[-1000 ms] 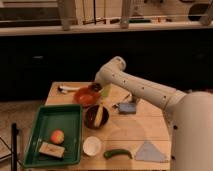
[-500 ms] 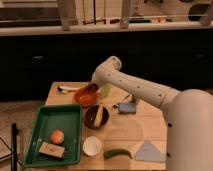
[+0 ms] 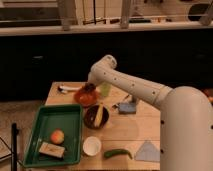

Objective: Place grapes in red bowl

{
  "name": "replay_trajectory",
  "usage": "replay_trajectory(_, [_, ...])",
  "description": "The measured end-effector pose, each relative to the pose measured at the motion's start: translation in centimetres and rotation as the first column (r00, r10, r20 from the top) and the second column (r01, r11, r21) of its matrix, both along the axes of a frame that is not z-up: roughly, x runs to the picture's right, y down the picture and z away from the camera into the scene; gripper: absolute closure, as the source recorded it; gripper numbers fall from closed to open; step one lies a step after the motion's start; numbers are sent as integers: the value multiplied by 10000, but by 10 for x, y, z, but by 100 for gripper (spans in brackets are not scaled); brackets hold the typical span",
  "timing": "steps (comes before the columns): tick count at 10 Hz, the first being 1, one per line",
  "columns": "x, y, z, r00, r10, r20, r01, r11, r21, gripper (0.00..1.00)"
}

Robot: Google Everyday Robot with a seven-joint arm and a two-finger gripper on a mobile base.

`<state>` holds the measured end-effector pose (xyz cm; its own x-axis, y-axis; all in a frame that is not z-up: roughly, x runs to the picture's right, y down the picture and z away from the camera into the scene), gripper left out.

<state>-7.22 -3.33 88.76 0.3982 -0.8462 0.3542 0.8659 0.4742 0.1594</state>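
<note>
The white robot arm [image 3: 131,86] reaches from the right, out over the light wooden table [image 3: 125,131], and bends down at its elbow toward the far left corner. Its gripper [image 3: 90,86] hangs directly over the round, shallow orange-red bowl [image 3: 85,97], with its jaws drawn together. At the tip, just above the bowl's inside, sits a small dark lump that looks like the dark purple-black cluster of grapes [image 3: 90,91]. Whether the jaws pinch it or it already rests in the bowl cannot be told.

Just right of the red bowl stands a pale green cup [image 3: 105,90]. A white-and-dark utensil [image 3: 65,89] lies to the bowl's left, near the table's far edge. In front of the red bowl, close to it, is a dark brown round bowl [image 3: 95,117] with a yellow piece lying in it. To the right of that lies a small flat blue packet [image 3: 127,107].

A green plastic tray [image 3: 50,125] fills the table's left side. It holds a red-yellow apple [image 3: 57,136] and a tan flat box [image 3: 52,149], whose print cannot be read. Beside the tray's near right corner stands a small white cup [image 3: 92,146]. A green pepper [image 3: 118,153] and a grey-blue triangular cloth [image 3: 148,151] lie to the right of the cup.
</note>
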Motion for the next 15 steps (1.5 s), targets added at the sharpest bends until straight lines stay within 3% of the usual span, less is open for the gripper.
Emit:
replay_trajectory(5, [-9,2,4,9997,-231,29,232,9997,-125,98])
replay_trajectory(7, [-9,4,5,9997,-244,6,244,9995,-199,82])
replay_trajectory(12, [-13,7,4,9993,-374,52,375,9989,-270,30])
replay_trajectory(14, [-13,9,3,9992,-388,81,390,9988,-281,20])
replay_trajectory(15, [-13,9,3,9992,-382,97,385,9989,-277,20])
